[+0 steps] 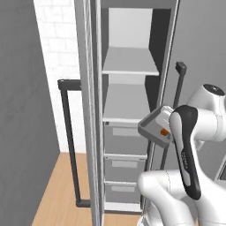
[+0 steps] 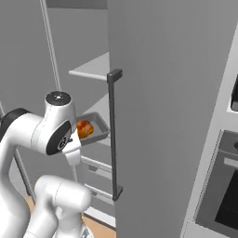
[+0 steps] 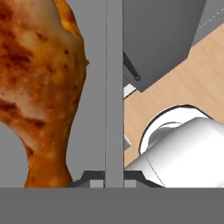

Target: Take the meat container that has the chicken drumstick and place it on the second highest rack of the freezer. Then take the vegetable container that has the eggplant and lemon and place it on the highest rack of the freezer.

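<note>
Carrying the meat container point(image 1: 155, 128) w/ the chicken drumstick point(image 2: 84, 128) in it, the arm sits mid-right of the left base view, right at the open freezer point(image 1: 128, 110). Fingers are clamped tight on the container's rim wall, seen in the hand view as the grey vertical strip between the tips at bottom centre; the drumstick lies just left of that strip, long axis roughly parallel to it, bone end toward the fingers. Container is tilted, its far edge close to the front lip of the second highest rack point(image 1: 126, 103), which lies to its upper left in that frame, approx. level or slightly higher. Highest rack point(image 1: 129, 61) above leaves open headroom. Likely needs a leftward push inward plus levelling; the freezer's right door edge is near the wrist, so clearance there looks tight.
</note>
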Tool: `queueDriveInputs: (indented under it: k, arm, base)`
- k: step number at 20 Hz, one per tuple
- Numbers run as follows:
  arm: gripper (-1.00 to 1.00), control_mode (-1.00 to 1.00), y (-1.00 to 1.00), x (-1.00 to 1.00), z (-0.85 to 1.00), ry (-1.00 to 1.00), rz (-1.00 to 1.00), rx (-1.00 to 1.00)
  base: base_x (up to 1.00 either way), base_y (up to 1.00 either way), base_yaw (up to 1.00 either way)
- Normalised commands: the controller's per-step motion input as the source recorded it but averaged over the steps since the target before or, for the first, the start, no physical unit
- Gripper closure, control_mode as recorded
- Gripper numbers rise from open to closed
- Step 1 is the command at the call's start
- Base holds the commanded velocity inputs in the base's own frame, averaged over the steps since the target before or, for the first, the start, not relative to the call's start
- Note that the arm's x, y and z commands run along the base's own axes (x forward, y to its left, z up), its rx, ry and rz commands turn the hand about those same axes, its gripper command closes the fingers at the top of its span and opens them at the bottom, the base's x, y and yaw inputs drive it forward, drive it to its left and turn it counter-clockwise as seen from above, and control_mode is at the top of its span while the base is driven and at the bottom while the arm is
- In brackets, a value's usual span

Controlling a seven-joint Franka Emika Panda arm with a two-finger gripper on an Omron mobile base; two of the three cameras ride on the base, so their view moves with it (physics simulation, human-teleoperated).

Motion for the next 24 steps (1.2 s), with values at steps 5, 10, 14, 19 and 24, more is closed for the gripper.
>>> queueDriveInputs:
  k: [5, 10, 14, 19, 24]
  arm:
    - [1.0, 1.0, 0.0, 0.0, 0.0, 0.0, 0.0, 0.0]
    - [1.0, 1.0, 0.0, 0.0, 0.0, 0.0, 0.0, 0.0]
    - [1.0, 1.0, 0.0, 0.0, 0.0, 0.0, 0.0, 0.0]
    - [1.0, -1.0, 0.02, 0.04, 0.0, 0.0, 0.0, -0.01]
    - [1.0, -1.0, 0.07, 0.34, 0.0, 0.0, 0.19, -0.12]
  base:
    - [0.41, 0.18, -0.17]
    - [0.2, 0.04, -0.04]
    - [0.02, 0.01, 0.0]
    - [0.0, 0.0, 0.0]
    - [0.0, 0.0, 0.0]
